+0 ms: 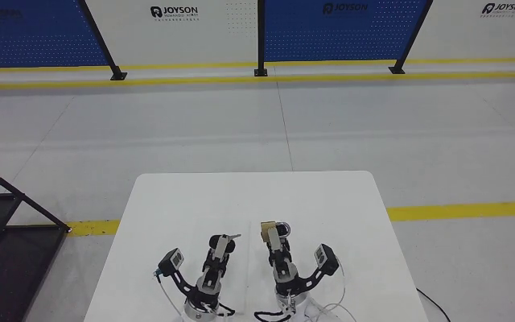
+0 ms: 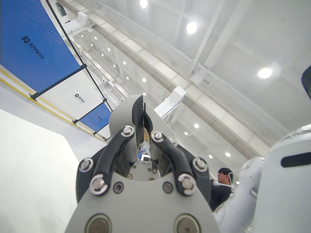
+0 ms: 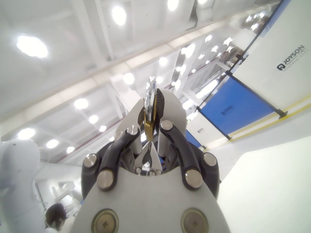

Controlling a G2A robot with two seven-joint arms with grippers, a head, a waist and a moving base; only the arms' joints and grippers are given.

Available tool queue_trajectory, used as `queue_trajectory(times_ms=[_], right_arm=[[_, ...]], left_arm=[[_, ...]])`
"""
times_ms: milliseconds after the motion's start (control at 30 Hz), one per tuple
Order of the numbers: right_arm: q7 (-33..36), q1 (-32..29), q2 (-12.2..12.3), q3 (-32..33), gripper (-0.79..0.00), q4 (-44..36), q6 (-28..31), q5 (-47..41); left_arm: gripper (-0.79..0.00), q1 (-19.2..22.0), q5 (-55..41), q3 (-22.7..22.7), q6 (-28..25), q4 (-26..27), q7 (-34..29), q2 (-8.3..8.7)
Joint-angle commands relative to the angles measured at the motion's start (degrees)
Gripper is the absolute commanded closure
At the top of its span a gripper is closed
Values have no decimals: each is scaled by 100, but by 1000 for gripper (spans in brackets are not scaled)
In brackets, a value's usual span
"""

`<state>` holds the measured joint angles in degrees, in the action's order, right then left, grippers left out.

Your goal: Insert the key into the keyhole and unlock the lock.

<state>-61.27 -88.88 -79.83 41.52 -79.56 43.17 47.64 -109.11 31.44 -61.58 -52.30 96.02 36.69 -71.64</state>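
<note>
The pick-up is judged done. The key (image 1: 232,237) is pinched in the closed fingers of the left gripper (image 1: 219,242), with its blade turned toward the brass padlock (image 1: 268,231). The padlock is clamped between the fingers of the right gripper (image 1: 277,238). Both are held over the near part of the white table (image 1: 241,193), near each other but apart (a gap is seen between key tip and lock body). Nothing has been inserted yet. Left to do are lining up with the keyhole (too small to be made out), pushing in and turning.
</note>
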Motion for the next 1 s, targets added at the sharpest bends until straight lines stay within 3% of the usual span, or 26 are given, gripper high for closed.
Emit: queue_trajectory(times_ms=[0,400,967], right_arm=[[-94,44,-30,-28,0,39,-110,63],[-291,260,-89,-262,0,305,-306,235],[-259,342,15,-467,0,256,-274,125]], left_arm=[[0,8,169,73,-48,-34,94,-29],[0,66,733,261,120,-123,559,-163],[0,119,924,243,234,-214,811,-250]])
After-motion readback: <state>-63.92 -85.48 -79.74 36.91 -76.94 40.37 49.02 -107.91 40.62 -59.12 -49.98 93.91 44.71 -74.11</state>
